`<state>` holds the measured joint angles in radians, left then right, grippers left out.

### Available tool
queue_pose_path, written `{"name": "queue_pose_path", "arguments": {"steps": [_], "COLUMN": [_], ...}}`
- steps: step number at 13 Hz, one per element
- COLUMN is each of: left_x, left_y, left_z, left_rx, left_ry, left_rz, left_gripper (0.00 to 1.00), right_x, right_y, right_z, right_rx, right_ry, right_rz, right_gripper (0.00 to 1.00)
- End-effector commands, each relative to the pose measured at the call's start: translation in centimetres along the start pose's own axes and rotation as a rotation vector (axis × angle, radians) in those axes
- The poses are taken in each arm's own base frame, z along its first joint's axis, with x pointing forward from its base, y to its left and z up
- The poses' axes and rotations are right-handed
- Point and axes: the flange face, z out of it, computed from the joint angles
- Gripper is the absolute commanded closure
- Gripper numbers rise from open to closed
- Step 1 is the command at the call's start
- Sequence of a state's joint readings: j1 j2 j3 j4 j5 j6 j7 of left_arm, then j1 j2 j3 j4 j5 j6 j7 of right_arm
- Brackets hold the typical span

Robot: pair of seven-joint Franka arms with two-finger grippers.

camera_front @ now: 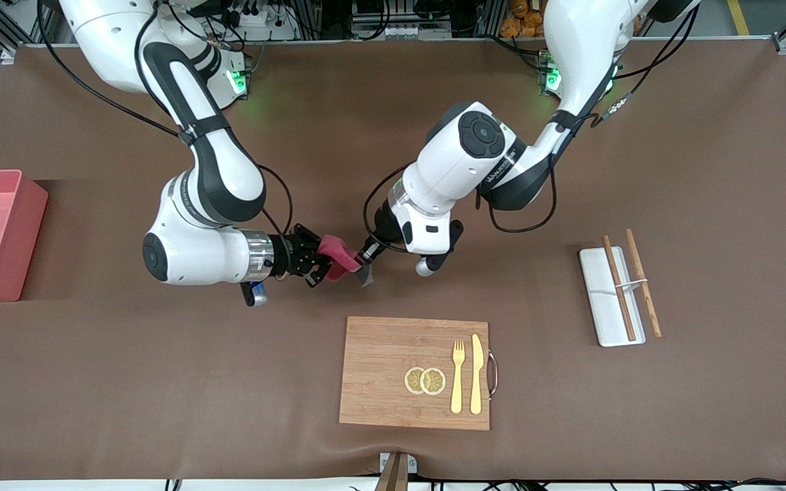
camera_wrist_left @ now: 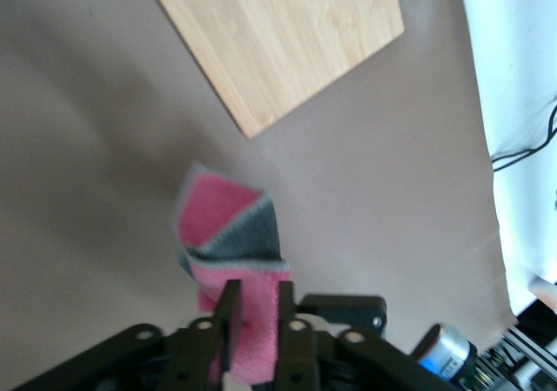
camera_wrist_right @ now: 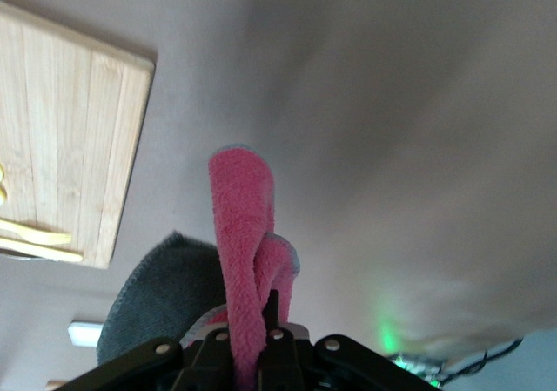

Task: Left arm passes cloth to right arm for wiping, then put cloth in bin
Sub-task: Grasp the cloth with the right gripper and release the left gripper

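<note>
The cloth point(camera_front: 338, 258), crimson with a dark grey face, hangs above the table between the two grippers, over bare table at mid-table. My right gripper point(camera_front: 320, 260) is shut on its red end; in the right wrist view the cloth point(camera_wrist_right: 244, 208) is pinched between the fingers of the gripper point(camera_wrist_right: 257, 308). My left gripper point(camera_front: 364, 259) is opening to let go of the other end; in the left wrist view its fingers point(camera_wrist_left: 228, 308) stand apart on either side of the cloth point(camera_wrist_left: 231, 225). The pink bin point(camera_front: 31, 204) stands at the right arm's end of the table and looks empty.
A wooden cutting board point(camera_front: 379, 368) lies nearer to the front camera, with two lemon slices point(camera_front: 425, 380), a fork point(camera_front: 458, 375) and a knife point(camera_front: 476, 372) on it. A white tray point(camera_front: 598, 300) with chopsticks point(camera_front: 618, 286) lies toward the left arm's end.
</note>
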<state>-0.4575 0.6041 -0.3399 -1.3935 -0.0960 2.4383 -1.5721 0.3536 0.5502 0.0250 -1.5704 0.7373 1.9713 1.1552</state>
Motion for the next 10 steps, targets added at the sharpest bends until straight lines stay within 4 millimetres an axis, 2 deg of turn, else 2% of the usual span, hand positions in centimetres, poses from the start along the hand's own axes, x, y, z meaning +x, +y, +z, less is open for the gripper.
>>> {"name": "queue_pose_path", "arguments": {"steps": [1, 2, 3, 6, 8, 10], "left_x": [1.6, 2.6, 3.3, 7.7, 11.4, 14.2], "left_y": [0.5, 0.6, 0.4, -0.7, -1.8, -3.1], "left_z": [-3.9, -6.2, -7.5, -13.7, -17.6, -21.5], "left_rx": [0.050, 0.069, 0.114, 0.253, 0.343, 0.407], "left_ry": [0.100, 0.144, 0.164, 0.191, 0.186, 0.178], "left_rz": [0.058, 0.072, 0.091, 0.274, 0.387, 0.441], "left_gripper": [0.00, 0.00, 0.00, 0.00, 0.00, 0.00], "right_x": [1.8, 2.5, 3.2, 7.8, 11.6, 16.2], "right_y": [0.5, 0.7, 1.0, 3.1, 4.3, 5.7], "right_z": [-1.2, -1.3, -1.0, 2.2, 1.9, -0.6], "right_rx": [-0.015, -0.024, -0.041, -0.026, -0.029, -0.075], "right_ry": [0.032, 0.049, 0.077, 0.191, 0.277, 0.354], "right_rz": [-0.127, -0.170, -0.224, -0.416, -0.538, -0.655], "right_gripper": [1.00, 1.00, 1.00, 1.00, 1.00, 1.00]}}
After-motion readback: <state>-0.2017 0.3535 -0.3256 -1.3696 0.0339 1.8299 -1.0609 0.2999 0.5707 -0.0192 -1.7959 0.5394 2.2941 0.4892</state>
